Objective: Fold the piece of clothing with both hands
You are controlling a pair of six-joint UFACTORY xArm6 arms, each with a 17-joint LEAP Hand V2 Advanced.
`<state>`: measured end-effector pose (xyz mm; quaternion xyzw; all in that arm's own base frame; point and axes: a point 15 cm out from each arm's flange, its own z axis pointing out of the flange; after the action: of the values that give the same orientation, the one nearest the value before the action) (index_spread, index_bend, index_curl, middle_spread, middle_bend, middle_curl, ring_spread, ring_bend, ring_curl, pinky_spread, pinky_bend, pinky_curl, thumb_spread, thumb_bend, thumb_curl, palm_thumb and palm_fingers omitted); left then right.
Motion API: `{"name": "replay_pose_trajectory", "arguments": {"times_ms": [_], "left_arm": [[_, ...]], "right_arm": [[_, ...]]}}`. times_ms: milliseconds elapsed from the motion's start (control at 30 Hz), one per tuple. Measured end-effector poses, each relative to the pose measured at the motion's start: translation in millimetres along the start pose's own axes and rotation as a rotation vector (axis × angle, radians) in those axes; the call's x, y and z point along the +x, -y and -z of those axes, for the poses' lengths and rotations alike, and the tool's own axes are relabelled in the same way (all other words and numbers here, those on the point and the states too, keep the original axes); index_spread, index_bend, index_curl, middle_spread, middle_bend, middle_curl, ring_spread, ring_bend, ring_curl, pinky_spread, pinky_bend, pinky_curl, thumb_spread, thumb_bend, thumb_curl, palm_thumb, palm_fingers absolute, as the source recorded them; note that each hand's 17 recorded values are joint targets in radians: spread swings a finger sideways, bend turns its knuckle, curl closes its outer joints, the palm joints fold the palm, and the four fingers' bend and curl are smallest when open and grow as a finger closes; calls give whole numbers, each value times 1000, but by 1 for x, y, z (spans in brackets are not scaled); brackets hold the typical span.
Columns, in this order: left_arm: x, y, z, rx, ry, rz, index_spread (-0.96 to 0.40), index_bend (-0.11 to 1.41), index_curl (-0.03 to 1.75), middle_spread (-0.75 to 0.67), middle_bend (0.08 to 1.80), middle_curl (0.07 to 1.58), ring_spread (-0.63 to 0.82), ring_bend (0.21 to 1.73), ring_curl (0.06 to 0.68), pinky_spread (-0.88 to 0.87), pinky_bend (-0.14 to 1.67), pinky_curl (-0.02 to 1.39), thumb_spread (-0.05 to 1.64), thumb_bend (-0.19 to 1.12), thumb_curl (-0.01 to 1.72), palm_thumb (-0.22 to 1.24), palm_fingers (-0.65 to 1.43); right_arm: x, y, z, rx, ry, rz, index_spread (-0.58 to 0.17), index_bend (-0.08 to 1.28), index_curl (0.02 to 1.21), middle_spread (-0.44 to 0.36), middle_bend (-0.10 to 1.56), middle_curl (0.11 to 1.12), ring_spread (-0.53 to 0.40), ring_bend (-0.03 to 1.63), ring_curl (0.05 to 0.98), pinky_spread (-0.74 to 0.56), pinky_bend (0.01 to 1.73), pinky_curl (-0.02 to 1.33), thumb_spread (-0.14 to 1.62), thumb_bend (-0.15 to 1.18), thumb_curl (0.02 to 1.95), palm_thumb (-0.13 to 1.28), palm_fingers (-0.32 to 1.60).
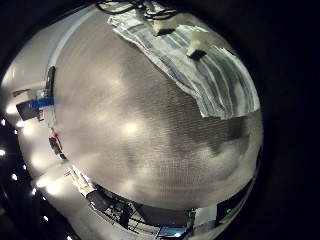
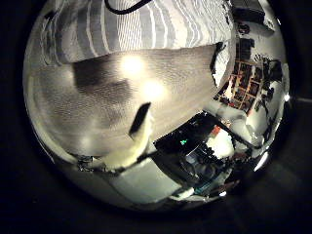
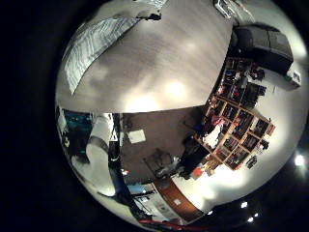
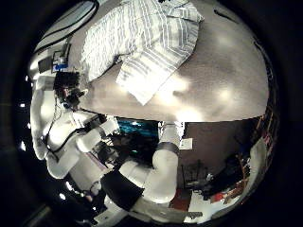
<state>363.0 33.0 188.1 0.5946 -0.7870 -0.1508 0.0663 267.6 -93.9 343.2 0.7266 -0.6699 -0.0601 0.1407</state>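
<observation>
Bench (image 4: 222,76) under all four palm cameras, pale woodgrain, lit in patches; no outside view on my screen, so I name no colours beyond light and dark.

Right thumb-side view: the striped garment (image 4: 142,43) lies on the bench, bunched, with one part sticking out toward the bench edge and a folded layer on top. Below the bench edge, a white arm (image 4: 156,175) and a black-and-white arm joint show; I cannot tell which arm it is.

Right little-finger-side view: the garment sits at the far side of the bench, well apart from this palm. Shelving (image 3: 237,106) stands beyond the bench.

Left thumb-side view: the garment spreads across the far part of the bench, stripes running along it. A pale finger-like part (image 2: 136,127) reaches in over the bare wood, touching nothing I can see.

Left little-finger-side view: the garment lies flat at the far bench edge.

Either hand's clench or release: I cannot tell.
</observation>
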Motion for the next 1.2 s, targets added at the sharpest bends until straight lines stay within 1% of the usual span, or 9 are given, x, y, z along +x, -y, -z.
{"name": "replay_pose_trajectory", "arguments": {"times_ms": [100,200,333,433,567,733,867,1000,1200], "left_arm": [[-4,0,0,-19,18,6,-107,247,401,-73,438,427,64,625,183,169,196,290,1030,-4,351,414,562],[-6,0,1,-36,32,1,-205,284,439,-223,594,485,-138,687,195,-13,227,289,1054,17,372,521,845],[-7,-1,4,-56,31,2,-316,331,503,-361,729,571,-361,774,241,-267,313,318,1066,31,402,641,1074],[-8,-2,7,-61,29,4,-396,378,568,-424,787,629,-459,884,305,-431,435,371,1076,26,425,694,1171],[-8,-2,13,-60,23,-3,-482,408,652,-478,848,691,-494,1061,391,-581,666,458,1087,13,457,740,1214],[1,-1,36,-4,14,-27,-570,464,772,-512,918,758,-494,1184,456,-643,843,544,1096,-7,493,764,1148],[4,-1,62,49,32,-31,-618,475,860,-524,958,799,-488,1226,481,-663,908,582,1100,-13,514,766,1108],[4,-7,74,42,37,-28,-654,470,941,-531,974,828,-483,1252,493,-675,935,602,1102,-12,532,768,1079],[0,-13,78,35,35,-19,-693,440,1044,-538,978,857,-480,1273,500,-675,950,624,1104,-14,551,765,1062]], "right_arm": [[0,0,0,1,0,2,-386,161,283,-72,300,362,-1,627,189,386,678,132,1050,-23,264,32,256],[0,1,0,1,-1,3,-385,163,285,-69,300,362,-1,624,190,386,674,133,1051,-24,261,26,258],[-1,0,1,3,0,4,-388,164,286,-73,301,362,-9,628,193,386,666,133,1052,-23,260,25,268],[0,-1,2,8,-2,3,-390,169,287,-76,314,365,-13,629,193,385,654,131,1053,-23,260,25,287],[0,-1,3,13,-3,4,-396,158,285,-91,335,371,-46,663,201,383,634,127,1052,-22,262,31,320],[2,8,3,29,-17,53,-401,186,288,-123,328,368,-123,731,214,290,644,121,1060,6,281,126,399],[5,29,-8,22,-22,113,-392,151,287,-149,328,372,-193,794,237,188,655,116,1057,7,300,237,403],[1,58,-22,26,-28,168,-387,173,296,-163,327,376,-230,762,237,119,676,117,1044,-9,312,314,345],[-18,68,-91,-96,1,231,-390,184,317,-188,289,368,-157,586,194,124,685,126,1024,-26,309,330,208]]}}
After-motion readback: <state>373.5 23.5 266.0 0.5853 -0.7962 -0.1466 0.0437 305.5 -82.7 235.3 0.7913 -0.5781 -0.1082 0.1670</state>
